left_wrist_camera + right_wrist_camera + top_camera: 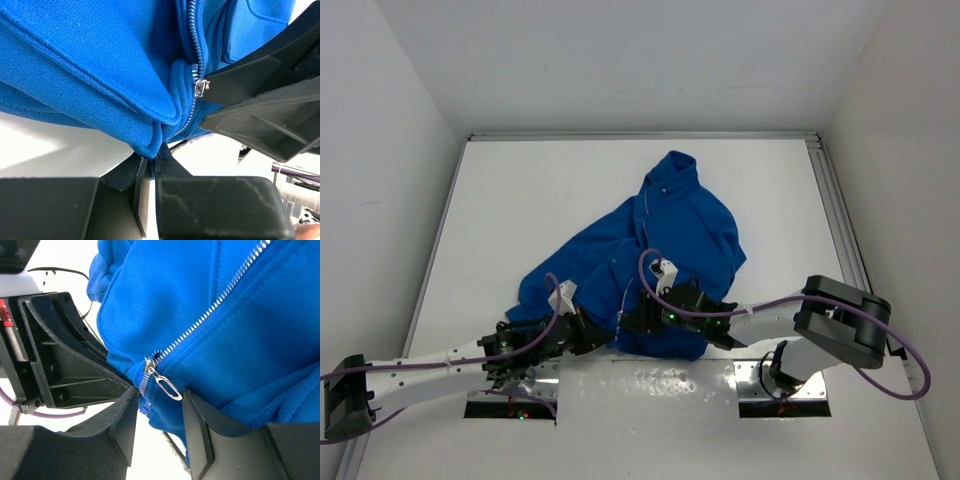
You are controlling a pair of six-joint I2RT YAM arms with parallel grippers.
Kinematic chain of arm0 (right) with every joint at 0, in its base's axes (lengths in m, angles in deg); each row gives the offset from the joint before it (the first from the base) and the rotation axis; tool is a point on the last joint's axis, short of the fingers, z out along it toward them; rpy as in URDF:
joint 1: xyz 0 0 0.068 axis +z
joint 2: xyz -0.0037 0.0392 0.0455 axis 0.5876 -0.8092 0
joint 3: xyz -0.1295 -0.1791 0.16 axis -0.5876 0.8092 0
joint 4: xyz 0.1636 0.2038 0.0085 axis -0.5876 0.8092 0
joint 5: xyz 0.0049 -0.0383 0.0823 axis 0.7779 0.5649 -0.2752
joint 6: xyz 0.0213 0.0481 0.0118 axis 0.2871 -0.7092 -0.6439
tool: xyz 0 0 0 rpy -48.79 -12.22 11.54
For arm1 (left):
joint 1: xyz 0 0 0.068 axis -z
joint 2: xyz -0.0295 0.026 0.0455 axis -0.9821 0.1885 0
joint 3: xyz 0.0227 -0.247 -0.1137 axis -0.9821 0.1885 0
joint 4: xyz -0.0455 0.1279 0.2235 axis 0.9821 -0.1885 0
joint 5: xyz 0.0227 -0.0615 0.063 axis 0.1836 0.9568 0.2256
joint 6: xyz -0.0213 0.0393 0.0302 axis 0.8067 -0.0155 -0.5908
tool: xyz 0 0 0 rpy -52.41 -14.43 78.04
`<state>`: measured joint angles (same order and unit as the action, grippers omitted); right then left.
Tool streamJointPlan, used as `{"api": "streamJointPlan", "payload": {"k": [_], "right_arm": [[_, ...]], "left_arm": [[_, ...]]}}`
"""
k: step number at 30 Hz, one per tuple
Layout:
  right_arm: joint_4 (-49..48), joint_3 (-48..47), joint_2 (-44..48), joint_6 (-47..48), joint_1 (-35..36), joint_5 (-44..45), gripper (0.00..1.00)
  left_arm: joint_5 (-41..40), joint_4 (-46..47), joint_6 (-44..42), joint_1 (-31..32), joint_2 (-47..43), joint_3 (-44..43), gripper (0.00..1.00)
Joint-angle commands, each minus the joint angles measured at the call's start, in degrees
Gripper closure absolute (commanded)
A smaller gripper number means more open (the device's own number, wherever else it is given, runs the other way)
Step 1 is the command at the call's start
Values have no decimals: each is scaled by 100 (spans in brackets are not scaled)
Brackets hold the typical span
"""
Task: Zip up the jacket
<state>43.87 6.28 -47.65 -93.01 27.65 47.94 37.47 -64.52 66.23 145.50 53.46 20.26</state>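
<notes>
Pinching the jacket's (672,235) near hem is left claw (152,164).

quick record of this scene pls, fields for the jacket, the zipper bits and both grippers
jacket: blue fleece, lying rumpled on the table, collar at the far end
slider: low on the zipper, near the hem
pull tab: hanging free between the right fingers, not pinched
left gripper: shut on the hem, just beside the zipper
right gripper: open, one finger on each side of the pull tab
</notes>
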Motion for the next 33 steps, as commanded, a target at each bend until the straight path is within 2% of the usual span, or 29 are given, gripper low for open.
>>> {"api": "streamJointPlan", "payload": {"k": [1,5,11,13,16,18,20,24,28,33], "right_arm": [[-373,-13,206,226,52,186,59],[-452,-31,163,191,44,133,62],[-636,48,154,112,52,124,76],[-689,66,154,112,44,124,84],[-689,48,128,112,52,142,89],[-637,-39,22,112,52,116,89],[-514,-136,-48,130,52,19,82],[-522,-110,-136,68,52,19,79],[-522,-93,-154,51,52,19,79],[-514,-128,-163,51,52,19,88]], "left_arm": [[70,112,4,-10,-54,646,100],[70,112,4,-10,-63,646,100],[70,103,13,-10,-54,654,100],[70,104,22,-19,-63,663,100],[70,130,22,-10,-54,681,100],[70,130,22,-10,-63,681,100],[61,121,13,-10,-63,672,100],[61,112,13,-19,-54,672,100],[61,130,22,-19,-63,690,100],[79,147,13,-19,-63,690,100]]}}
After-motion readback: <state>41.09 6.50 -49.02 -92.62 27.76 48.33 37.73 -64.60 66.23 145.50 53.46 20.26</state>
